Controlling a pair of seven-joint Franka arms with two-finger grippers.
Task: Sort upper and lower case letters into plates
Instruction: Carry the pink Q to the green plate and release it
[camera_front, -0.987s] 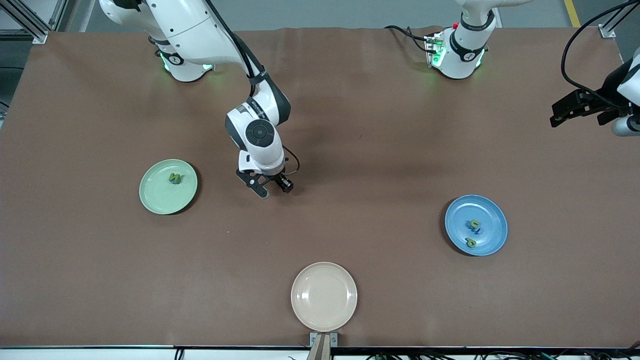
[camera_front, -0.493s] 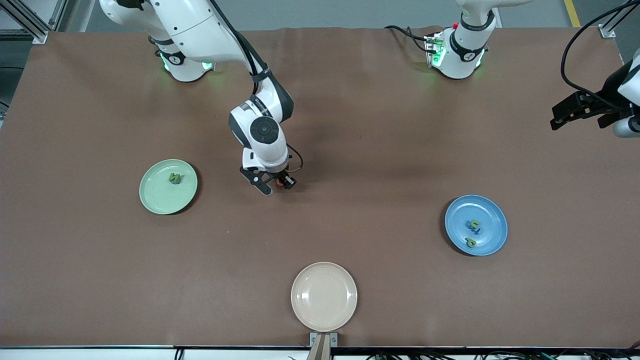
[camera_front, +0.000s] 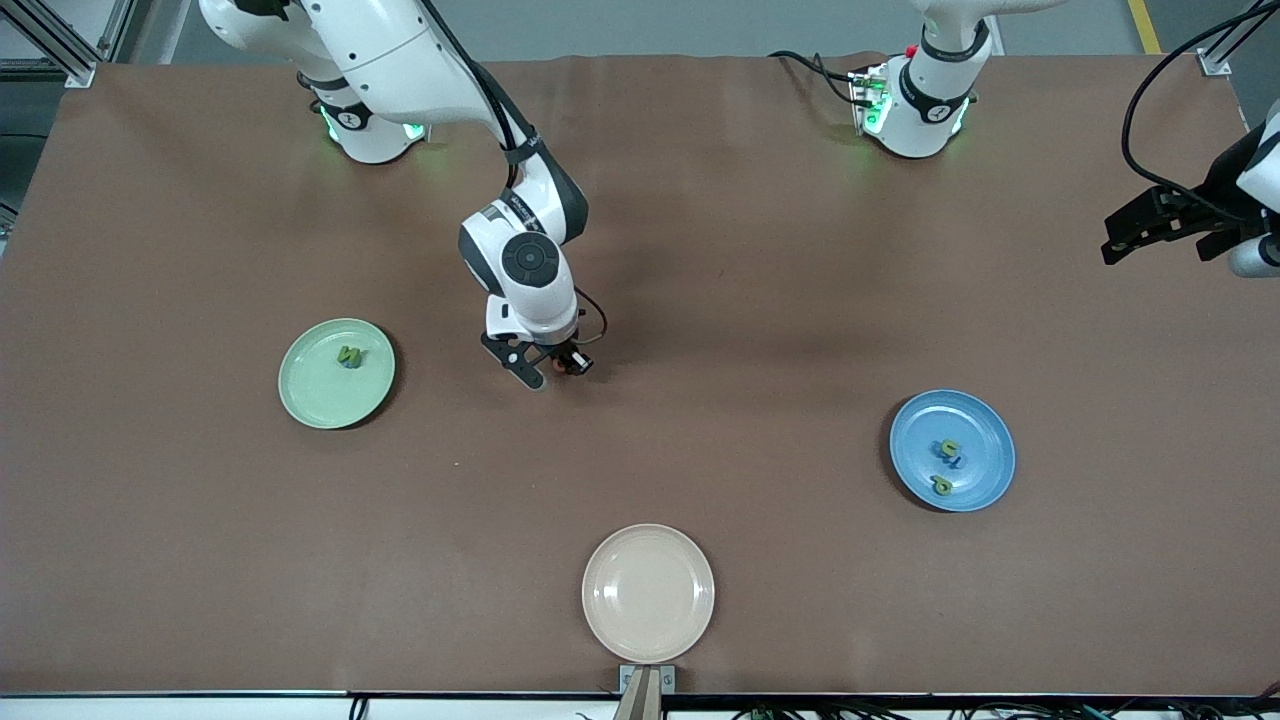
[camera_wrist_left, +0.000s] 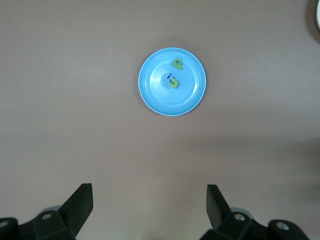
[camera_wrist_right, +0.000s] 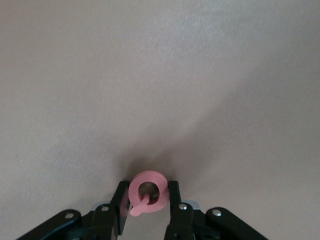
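Pink, ring-shaped with a small tail, the letter (camera_wrist_right: 147, 196) sat clamped between the fingers of the right gripper (camera_front: 548, 370) over bare brown table (camera_front: 700, 300), between the mint green plate (camera_front: 320, 395) and the sky blue plate (camera_front: 975, 470). The left gripper (camera_wrist_left: 150, 202) waited with jaws spread wide, high over the table near the left arm's end.

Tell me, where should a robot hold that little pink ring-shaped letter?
Across its round ring, from above. The pink letter sits between the right end effector fingers, one on each outer edge, its small tail hanging clear. That looks like a steady hold. The left end effector waits open.
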